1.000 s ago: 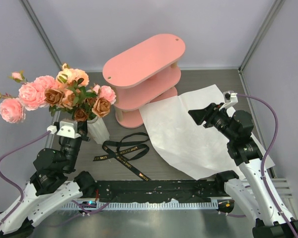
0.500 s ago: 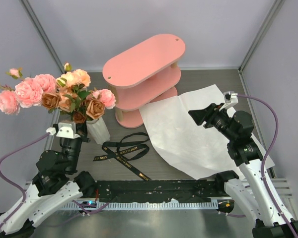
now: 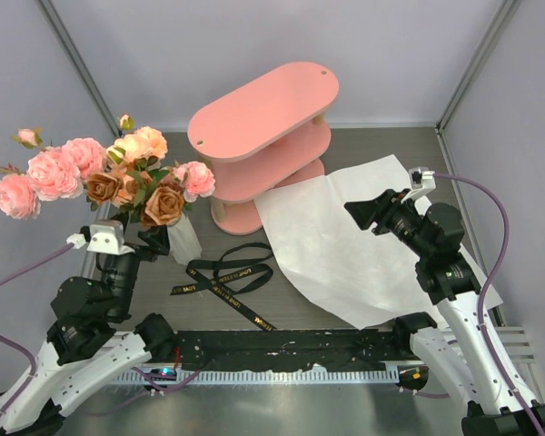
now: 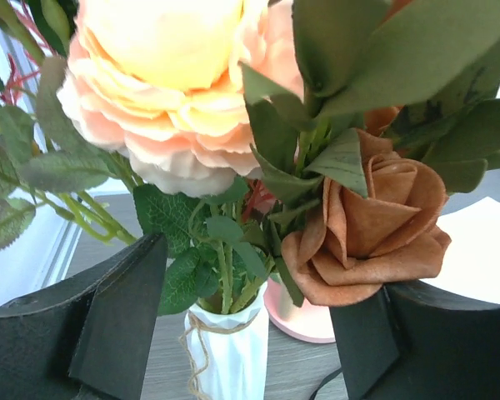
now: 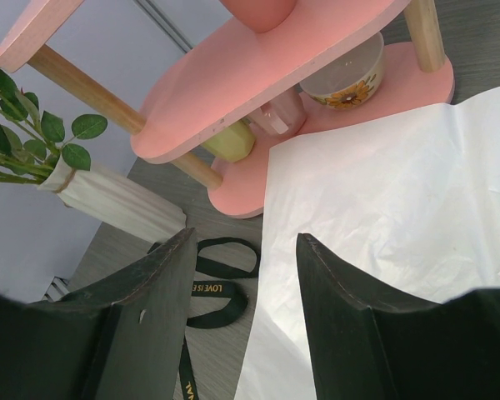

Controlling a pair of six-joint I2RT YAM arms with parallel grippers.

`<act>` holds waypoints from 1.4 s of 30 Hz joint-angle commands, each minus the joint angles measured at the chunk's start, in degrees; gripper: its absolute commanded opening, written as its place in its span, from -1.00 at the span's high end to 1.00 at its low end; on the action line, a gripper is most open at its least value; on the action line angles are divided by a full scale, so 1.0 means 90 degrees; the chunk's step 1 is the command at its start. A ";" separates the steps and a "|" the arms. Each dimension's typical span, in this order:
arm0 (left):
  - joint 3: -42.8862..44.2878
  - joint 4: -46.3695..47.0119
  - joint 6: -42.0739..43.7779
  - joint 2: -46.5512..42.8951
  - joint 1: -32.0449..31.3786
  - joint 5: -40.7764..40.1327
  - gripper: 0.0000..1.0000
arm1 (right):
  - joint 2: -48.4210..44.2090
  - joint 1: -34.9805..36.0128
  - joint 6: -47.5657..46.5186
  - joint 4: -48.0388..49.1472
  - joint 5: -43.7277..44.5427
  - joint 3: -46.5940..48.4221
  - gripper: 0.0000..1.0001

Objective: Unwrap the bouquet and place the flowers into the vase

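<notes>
The flowers (image 3: 118,182) are a loose bunch of artificial roses: pale pink heads on the outside, peach ones higher up and rusty brown ones low at the centre, all among dark green leaves on thin green stems. The left wrist view (image 4: 183,83) shows a full peach bloom and a folded brown rose up close, with the stems gathering below them into the mouth of the vase (image 4: 229,350). The vase (image 3: 183,238) is small, white and ribbed, with twine around its neck, and stands on the table (image 3: 381,145) at the 9 o'clock side of the pink shelf (image 3: 263,136). From above, the bunch's long axis runs from the vase at 4 o'clock out to the pink blooms at 10 o'clock, the heads fanning well past the table edge. The left gripper (image 3: 153,240) sits just beside the vase at its 8 o'clock, under the blooms; its jaws stand apart (image 4: 248,279), the stems and vase showing between the two fingers with neither one visibly pressing them. The right gripper (image 3: 363,213) hangs well apart at 3 o'clock, above the white paper (image 3: 345,245), its jaws also spread and empty (image 5: 246,242). The black ribbon (image 3: 222,277) lies at the vase's 5 o'clock.
</notes>
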 commanded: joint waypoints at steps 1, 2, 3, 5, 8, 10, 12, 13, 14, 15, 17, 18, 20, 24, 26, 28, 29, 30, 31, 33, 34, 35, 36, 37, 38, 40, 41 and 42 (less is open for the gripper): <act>0.0443 -0.0173 -0.0197 0.0031 0.0013 0.0174 -0.60 | -0.0060 -0.0007 0.0021 0.0253 -0.0058 0.0039 -0.13; 0.0492 -0.0241 -0.0236 0.0022 0.0013 0.0175 -0.61 | -0.0069 -0.0007 0.0021 0.0253 -0.0058 0.0039 -0.13; 0.0550 -0.0348 -0.0275 -0.0017 0.0013 0.0184 -0.64 | -0.0060 -0.0007 0.0021 0.0263 -0.0058 0.0039 -0.13; 0.0609 -0.0476 -0.0421 -0.0076 0.0003 0.0262 -0.73 | -0.0040 -0.0007 0.0041 0.0311 -0.0058 0.0020 -0.13; 0.0794 -0.0817 -0.0597 -0.0144 0.0013 0.0448 -0.81 | 0.0038 -0.0007 0.0060 0.0370 -0.0107 0.0019 -0.13; 0.0951 -0.1110 -0.0665 -0.0106 0.0013 0.0448 -0.84 | 0.0067 -0.0007 0.0080 0.0389 -0.0146 0.0019 -0.13; 0.1068 -0.1383 -0.0734 -0.0076 0.0013 0.0468 -0.85 | 0.0087 -0.0007 0.0070 0.0429 -0.0156 0.0010 -0.13; 0.1078 -0.1452 -0.0744 -0.0047 0.0013 0.0477 -0.85 | 0.0096 -0.0007 0.0080 0.0448 -0.0156 0.0010 -0.13; 0.1107 -0.1569 -0.0792 -0.0037 0.0013 0.0458 -0.85 | 0.0106 -0.0007 0.0090 0.0468 -0.0166 0.0000 -0.13; 0.1117 -0.1638 -0.0802 -0.0037 0.0004 0.0526 -0.85 | 0.0116 -0.0007 0.0099 0.0477 -0.0175 0.0000 -0.13; 0.1137 -0.1842 -0.0986 -0.0047 0.0013 0.0614 -0.85 | 0.0116 -0.0007 0.0090 0.0468 -0.0185 0.0010 -0.13; 0.1146 -0.1931 -0.1007 -0.0047 0.0004 0.0701 -0.85 | 0.0087 -0.0017 0.0090 0.0458 -0.0185 0.0010 -0.13; 0.1147 -0.2155 -0.1114 -0.0066 0.0003 0.0722 -0.86 | 0.0077 -0.0007 0.0080 0.0448 -0.0166 -0.0010 -0.13; 0.1146 -0.2449 -0.1407 -0.0193 0.0013 0.0741 -0.99 | 0.0086 -0.0007 0.0070 0.0419 -0.0195 -0.0029 -0.13; 0.1117 -0.2527 -0.1486 -0.0349 0.0013 0.0702 -0.99 | 0.0087 -0.0007 0.0070 0.0419 -0.0214 -0.0039 -0.13; 0.1127 -0.2634 -0.1593 -0.0437 0.0013 0.0644 -0.99 | 0.0106 -0.0007 0.0080 0.0419 -0.0224 -0.0029 -0.13; 0.1137 -0.2673 -0.1632 -0.0544 0.0004 0.0624 -0.99 | 0.0106 -0.0007 0.0070 0.0419 -0.0234 -0.0029 -0.13; 0.1156 -0.2722 -0.1710 -0.0584 0.0013 0.0624 -0.99 | 0.0106 0.0003 0.0070 0.0419 -0.0244 -0.0020 -0.13; 0.1205 -0.2829 -0.1759 -0.0632 0.0013 0.0624 -1.00 | 0.0116 -0.0007 0.0080 0.0409 -0.0244 -0.0020 -0.13; 0.1293 -0.2947 -0.1857 -0.0749 0.0013 0.0643 -0.99 | 0.0116 -0.0007 0.0070 0.0419 -0.0244 -0.0020 -0.13; 0.1399 -0.3053 -0.1944 -0.0779 0.0013 0.0653 -1.00 | 0.0116 -0.0007 0.0080 0.0438 -0.0253 -0.0020 -0.12; 0.1458 -0.3093 -0.1984 -0.0818 0.0004 0.0711 -0.99 | 0.0126 -0.0007 0.0080 0.0439 -0.0263 -0.0020 -0.13; 0.1517 -0.3142 -0.2013 -0.0857 0.0013 0.0751 -0.99 | 0.0135 -0.0007 0.0099 0.0429 -0.0273 -0.0020 -0.12; 0.1653 -0.3229 -0.2081 -0.0877 0.0013 0.0790 -1.00 | 0.0136 -0.0007 0.0100 0.0438 -0.0283 -0.0020 -0.13; 0.1722 -0.3279 -0.2101 -0.0896 0.0013 0.0877 -1.00 | 0.0145 -0.0007 0.0109 0.0439 -0.0283 -0.0020 -0.13; 0.1936 -0.3367 -0.2140 -0.0906 0.0013 0.0965 -0.99 | 0.0145 -0.0017 0.0109 0.0400 -0.0234 -0.0010 -0.13; 0.2015 -0.3406 -0.2169 -0.0887 0.0013 0.1014 -0.99 | 0.0145 -0.0017 0.0109 0.0341 -0.0176 0.0019 -0.13; 0.2180 -0.3464 -0.2170 -0.0829 0.0013 0.1024 -0.99 | 0.0136 -0.0007 0.0071 0.0128 -0.0088 0.0097 -0.13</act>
